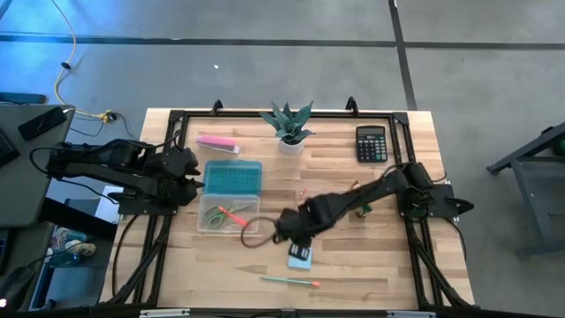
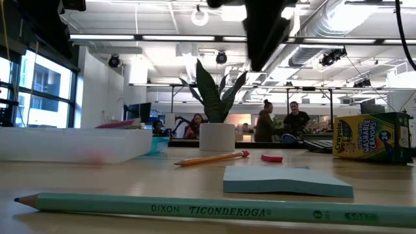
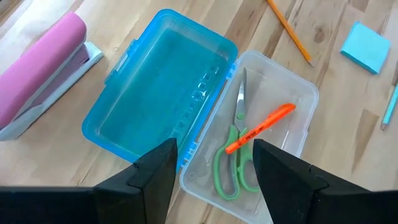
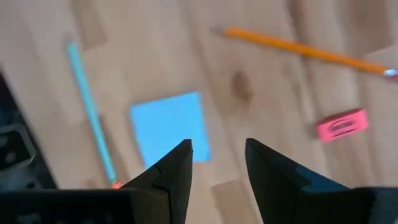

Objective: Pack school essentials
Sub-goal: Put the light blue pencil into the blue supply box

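The high view shows the right arm stretched low across the pale wooden surface [image 1: 353, 256] from its base on the right, its tool [image 1: 296, 240] hanging just above the square blue sticky-note pad [image 1: 300, 259]. In the right wrist view its two dark fingers [image 4: 174, 168] stand spread apart with nothing between them, the blue pad directly beyond them. The left arm waits folded at the left edge, its tool [image 1: 196, 185] beside the open pencil case; its fingers [image 3: 155, 174] are parted and hold nothing.

The clear plastic case tray [image 3: 292, 99] lies open with its blue lid [image 3: 158, 118] hinged flat alongside. Inside the tray rest the green-handled scissors [image 3: 233, 155] with the slim red-orange pen [image 3: 261, 127] lying across them. A long pink bar [image 1: 217, 143] lies near the far left of the surface, a small potted plant [image 1: 290, 124] stands at the far middle, and a black calculator [image 1: 372, 143] lies at the far right.

The teal pencil [image 1: 290, 281] lies near the front edge, well clear of the case. The right wrist view also picks out the orange pencil [image 4: 298, 48] and a small pink eraser [image 4: 342, 124], both hard to make out from above. Only the low view shows the yellow-green crayon box [image 2: 370, 136] standing upright, and an open office behind with people [image 2: 279, 120] seated far off under strip lights.
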Tool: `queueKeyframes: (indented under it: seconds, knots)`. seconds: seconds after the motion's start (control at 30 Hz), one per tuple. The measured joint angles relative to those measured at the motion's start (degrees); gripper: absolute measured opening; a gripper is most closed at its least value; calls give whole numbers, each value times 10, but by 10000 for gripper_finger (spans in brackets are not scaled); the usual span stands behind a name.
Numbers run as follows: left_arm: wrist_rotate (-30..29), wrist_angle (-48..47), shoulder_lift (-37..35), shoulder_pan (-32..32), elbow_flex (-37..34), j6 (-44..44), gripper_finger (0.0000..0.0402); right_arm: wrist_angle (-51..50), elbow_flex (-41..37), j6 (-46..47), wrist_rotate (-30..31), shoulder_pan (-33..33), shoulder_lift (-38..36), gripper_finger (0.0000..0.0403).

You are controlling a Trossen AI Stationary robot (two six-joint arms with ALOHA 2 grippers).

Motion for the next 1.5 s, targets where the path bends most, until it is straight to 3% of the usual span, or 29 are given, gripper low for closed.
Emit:
queueKeyframes:
  seconds: [0.27, 0.47, 0.6, 1.03, 1.5]
  knots:
    - [0, 0, 0, 0, 0, 1, 198, 30, -22, 0, -16, 71, 2, 137]
    - [0, 0, 0, 0, 0, -3, 198, 119, -84, 46, -43, 106, 3, 137]
    - [0, 1, 0, 0, 0, -4, 198, 123, -105, 91, -41, 118, 3, 138]
    - [-1, 8, 1, 0, 0, -5, 198, 192, -111, 84, 14, 160, 13, 137]
    - [-17, 8, 2, 0, 0, -18, 197, 204, -111, 84, 13, 172, 70, 137]
